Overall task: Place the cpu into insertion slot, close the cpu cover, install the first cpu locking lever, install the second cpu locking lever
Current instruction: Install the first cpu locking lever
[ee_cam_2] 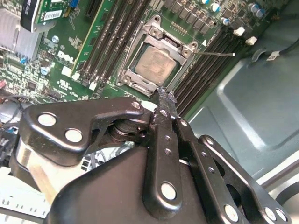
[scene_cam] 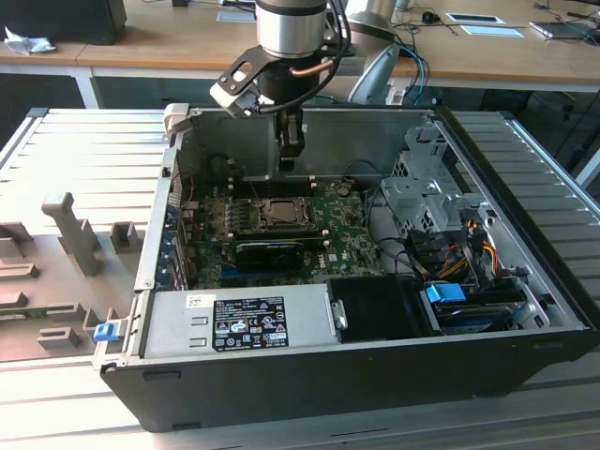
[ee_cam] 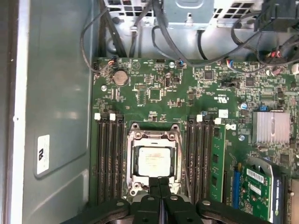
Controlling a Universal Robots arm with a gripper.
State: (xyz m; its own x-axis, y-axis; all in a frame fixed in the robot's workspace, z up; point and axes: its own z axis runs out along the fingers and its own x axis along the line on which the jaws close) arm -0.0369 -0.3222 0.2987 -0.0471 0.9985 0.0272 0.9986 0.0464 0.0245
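The cpu (ee_cam: pixel 154 161) lies flat in its socket on the green motherboard, its silvery top showing in both wrist views (ee_cam_2: pixel 156 65) and in the exterior view (scene_cam: pixel 279 214). The cpu cover (ee_cam: pixel 132 140) lies down around it as a metal frame (ee_cam_2: pixel 133 46). A thin lever rod (ee_cam_2: pixel 219 54) sticks out from one socket corner, over the memory slots. My gripper (ee_cam: pixel 159 183) hangs well above the socket with its fingers pressed together and nothing between them (ee_cam_2: pixel 163 93). In the exterior view the gripper (scene_cam: pixel 292 167) points down into the open computer case, above the socket.
Black memory slots (ee_cam: pixel 108 158) flank the socket on both sides. A green card (ee_cam: pixel 217 158) and a finned heat sink (ee_cam: pixel 271 127) stand close by. The power supply (scene_cam: pixel 239 323), drive cage (scene_cam: pixel 427 202) and bundled cables (scene_cam: pixel 469 253) fill the case's front and the exterior view's right.
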